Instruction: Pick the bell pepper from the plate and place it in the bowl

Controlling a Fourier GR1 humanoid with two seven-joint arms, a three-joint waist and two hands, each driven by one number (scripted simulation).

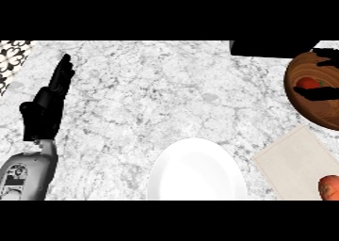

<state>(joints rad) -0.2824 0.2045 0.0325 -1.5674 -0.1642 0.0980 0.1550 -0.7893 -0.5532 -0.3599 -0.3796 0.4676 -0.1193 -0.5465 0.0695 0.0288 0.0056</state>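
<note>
R robot hand (325, 77) over bowl (318, 110) w/ pepper (310, 84)

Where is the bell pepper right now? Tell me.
In the head view, the bell pepper sits inside the wooden bowl at the right edge, between the right hand's black fingers.

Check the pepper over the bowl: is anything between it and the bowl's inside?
Nothing visible stands between them. The red bell pepper is held in the right hand, already inside the rim of the wooden bowl. Only the hand's own fingers surround it. The white plate lies off to the bowl's lower left.
</note>
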